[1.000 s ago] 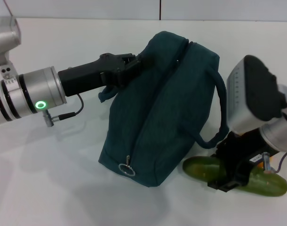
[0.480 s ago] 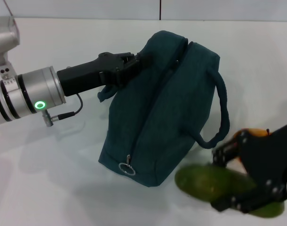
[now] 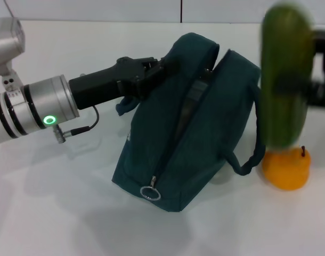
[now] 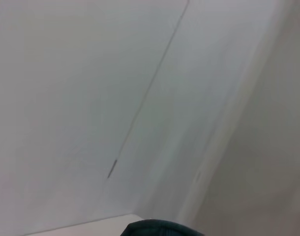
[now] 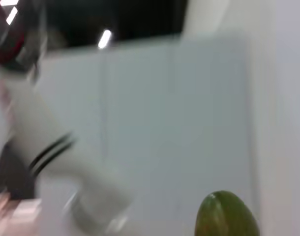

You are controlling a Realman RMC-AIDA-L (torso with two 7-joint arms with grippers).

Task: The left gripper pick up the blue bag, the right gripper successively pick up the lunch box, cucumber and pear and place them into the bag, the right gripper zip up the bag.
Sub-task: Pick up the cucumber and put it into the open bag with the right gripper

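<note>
In the head view, the large dark teal-blue fabric bag [image 3: 192, 122] is seen standing on the white table [image 3: 61, 208], its top edge clamped between the fingers of the left gripper [image 3: 154, 69], a black two-finger tool on a silver cylindrical arm with a green light. The zipper is parted along the top, and the metal ring pull [image 3: 150, 193] hangs at the near lower end. To the bag's right, the long dark green cucumber [image 3: 284, 74] is held upright in the air, level with the bag's top; it is gripped by the black right gripper [image 3: 318, 88], most of which is cut off at the frame edge. Below the cucumber, the roundish yellow-orange pear [image 3: 286, 168] rests on the table, just beside the bag's rope-like handle [image 3: 253, 144].

Only a sliver of the bag's cloth [image 4: 160, 228] is shown by the left wrist view, under a pale wall. In the right wrist view, just the cucumber's rounded tip [image 5: 226, 216] is visible.
</note>
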